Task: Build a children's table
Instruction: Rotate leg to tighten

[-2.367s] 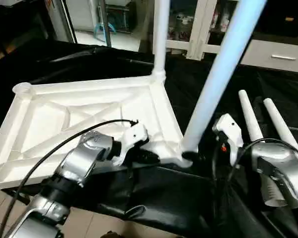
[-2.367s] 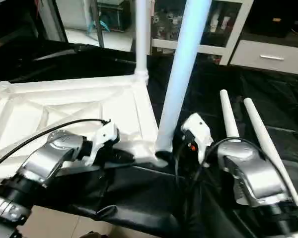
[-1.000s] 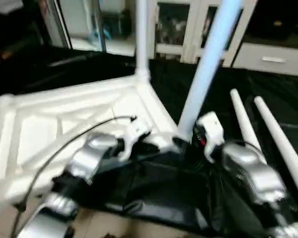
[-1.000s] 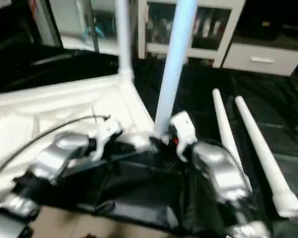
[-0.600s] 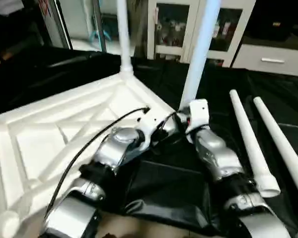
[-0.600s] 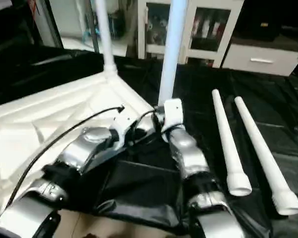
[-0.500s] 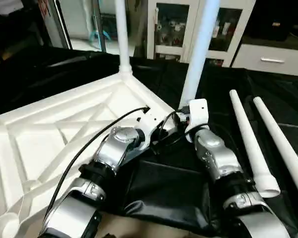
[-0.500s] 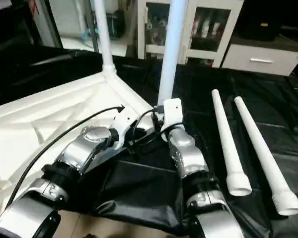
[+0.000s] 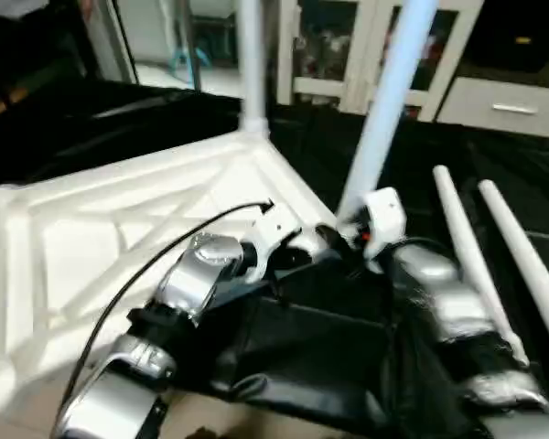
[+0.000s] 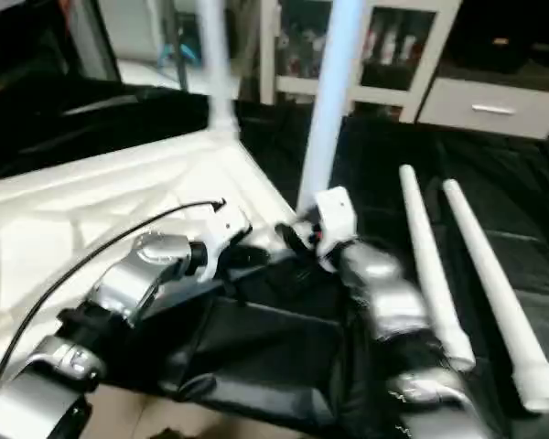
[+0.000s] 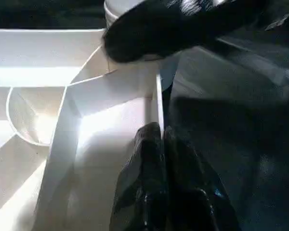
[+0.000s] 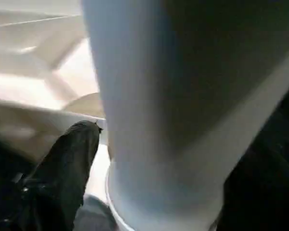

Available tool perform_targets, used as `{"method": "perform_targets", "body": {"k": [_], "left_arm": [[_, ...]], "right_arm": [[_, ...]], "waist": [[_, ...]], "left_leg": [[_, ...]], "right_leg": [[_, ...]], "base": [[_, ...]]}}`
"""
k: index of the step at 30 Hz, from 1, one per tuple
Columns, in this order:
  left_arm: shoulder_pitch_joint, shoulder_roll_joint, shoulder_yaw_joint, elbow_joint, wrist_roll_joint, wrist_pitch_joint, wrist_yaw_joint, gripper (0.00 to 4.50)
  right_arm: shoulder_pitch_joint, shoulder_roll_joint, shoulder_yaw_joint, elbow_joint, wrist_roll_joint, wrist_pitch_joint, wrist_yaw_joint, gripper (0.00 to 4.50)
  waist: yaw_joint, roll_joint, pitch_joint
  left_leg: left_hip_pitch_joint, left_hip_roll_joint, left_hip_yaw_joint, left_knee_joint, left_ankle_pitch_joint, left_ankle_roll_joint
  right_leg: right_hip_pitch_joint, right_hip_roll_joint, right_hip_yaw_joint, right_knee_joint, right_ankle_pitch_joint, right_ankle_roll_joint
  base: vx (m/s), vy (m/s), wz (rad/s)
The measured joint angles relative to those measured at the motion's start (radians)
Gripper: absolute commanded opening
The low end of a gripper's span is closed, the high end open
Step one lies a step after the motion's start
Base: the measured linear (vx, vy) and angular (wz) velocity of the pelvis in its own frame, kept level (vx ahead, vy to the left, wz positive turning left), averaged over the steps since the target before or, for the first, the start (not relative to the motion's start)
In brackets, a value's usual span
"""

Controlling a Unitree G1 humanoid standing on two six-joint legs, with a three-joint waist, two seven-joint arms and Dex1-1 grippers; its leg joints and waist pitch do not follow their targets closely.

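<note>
The table top (image 9: 119, 229) is laid upside down on the black-covered work table (image 9: 494, 155), ribbed underside up, so that the corner sockets are open to receive legs. Two legs are already stood upright in sockets: the far leg (image 9: 250, 64) at the back corner and the near leg (image 9: 384, 110) at the corner closest to the grippers. Two loose legs (image 9: 467, 247) are laid side by side on the black cover, to the right of the table top and apart from it, presumably kept within reach for the remaining sockets.

The left gripper (image 11: 161, 144) is seen with its fingers closed on the rim of the table top right by the near leg's socket, judged to be a bracing contact that steadies the top while the leg is worked.

The right gripper (image 9: 343, 240) is placed at the foot of the near leg. In the right wrist view one black finger (image 12: 70, 159) is seen just beside the leg base, with the leg between the jaws; whether the jaws are spread clear of it or pinching it cannot be told. The step in hand is judged to be seating this second leg; half the legs remain.

No brand, label or legible writing is visible
</note>
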Motion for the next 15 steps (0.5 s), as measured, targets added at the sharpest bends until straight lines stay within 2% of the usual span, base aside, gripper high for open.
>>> {"method": "perform_targets", "body": {"k": [6, 9, 12, 15], "left_arm": [[0.034, 0.085, -0.049, -0.093, -0.024, 0.014, -0.166, 0.0], [0.048, 0.118, -0.061, -0.124, -0.032, 0.017, -0.22, 0.0], [0.051, 0.134, -0.065, -0.131, -0.034, 0.02, -0.236, 0.0], [0.055, 0.144, -0.066, -0.141, -0.034, 0.022, -0.238, 0.0]], "right_arm": [[0.106, -0.204, 0.065, -0.208, 0.027, 0.062, 0.232, 4.44], [0.157, -0.284, 0.074, -0.284, 0.039, 0.106, 0.317, 4.44], [0.181, -0.305, 0.079, -0.3, 0.038, 0.123, 0.347, 4.44], [0.18, -0.284, 0.088, -0.302, 0.03, 0.123, 0.33, 4.44]], "waist": [[0.006, 0.002, 0.001], [0.004, 0.003, 0.001], [0.0, 0.004, 0.001], [-0.003, 0.007, 0.0]], "left_leg": [[0.001, 0.0, 0.0, 0.0, 0.0, 0.0], [0.002, 0.0, 0.0, 0.0, 0.0, 0.0], [0.003, 0.0, 0.0, 0.0, 0.0, 0.0], [0.004, 0.0, 0.0, -0.001, 0.0, 0.0]], "right_leg": [[0.001, 0.0, 0.001, 0.0, 0.0, 0.0], [0.001, 0.0, 0.001, 0.0, 0.0, 0.0], [0.001, 0.0, 0.001, 0.001, 0.0, 0.0], [0.001, 0.0, 0.001, 0.001, 0.0, 0.0]], "base": [[0.0, 0.0, 0.0], [0.0, 0.0, 0.0], [0.0, 0.0, 0.0], [0.0, 0.0, 0.0]]}}
